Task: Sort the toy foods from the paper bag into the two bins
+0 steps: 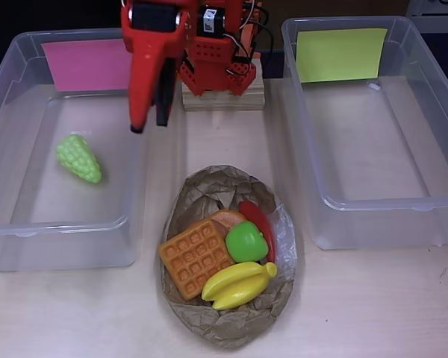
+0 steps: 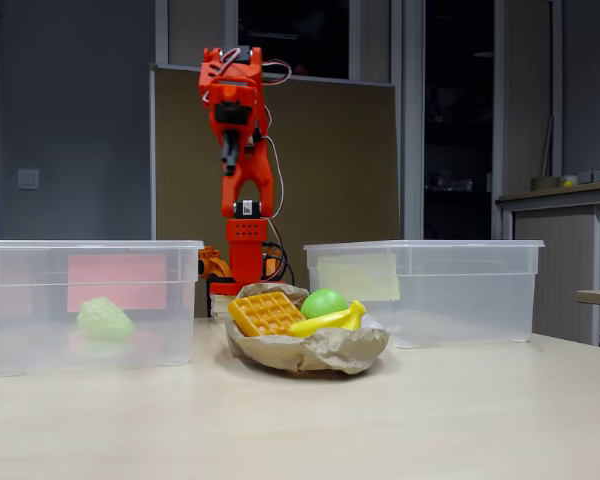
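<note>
The crumpled paper bag (image 1: 225,328) (image 2: 320,353) lies at the front middle of the table. In it are an orange waffle (image 1: 195,256) (image 2: 264,312), a green apple (image 1: 246,242) (image 2: 323,301), yellow bananas (image 1: 237,284) (image 2: 328,320), a red chili (image 1: 258,221) and an orange-brown piece (image 1: 225,218), half hidden. Pale green grapes (image 1: 79,158) (image 2: 104,318) lie in the left bin (image 1: 60,224) (image 2: 35,340), which has a pink label. The right bin (image 1: 381,203) (image 2: 460,300) has a yellow-green label. My red gripper (image 1: 149,125) (image 2: 230,160) hangs high over the left bin's right wall, fingers apart, holding nothing.
The arm's base stands on a wooden block (image 1: 222,95) between the bins at the back. A strip of bare table runs along the front edge, on both sides of the bag.
</note>
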Robot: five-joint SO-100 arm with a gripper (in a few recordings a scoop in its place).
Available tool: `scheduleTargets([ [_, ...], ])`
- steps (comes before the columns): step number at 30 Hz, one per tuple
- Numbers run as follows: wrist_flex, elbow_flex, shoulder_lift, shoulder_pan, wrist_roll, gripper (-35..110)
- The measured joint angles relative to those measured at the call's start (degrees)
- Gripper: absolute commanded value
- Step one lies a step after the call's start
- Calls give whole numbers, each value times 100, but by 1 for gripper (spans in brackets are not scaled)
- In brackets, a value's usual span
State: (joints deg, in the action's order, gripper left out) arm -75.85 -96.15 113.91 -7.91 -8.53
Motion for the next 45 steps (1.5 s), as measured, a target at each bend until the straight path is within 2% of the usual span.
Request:
scheduleTargets([
  [8,870,-562,-861,870,729,37],
  [12,1222,-756,-1266,1230,1002,42],
  [29,1872,-861,-2997,2030,2804,41],
  [35,2092,-835,-3428,2021,2971,39],
  [45,2347,-492,-3841,2013,2769,27],
])
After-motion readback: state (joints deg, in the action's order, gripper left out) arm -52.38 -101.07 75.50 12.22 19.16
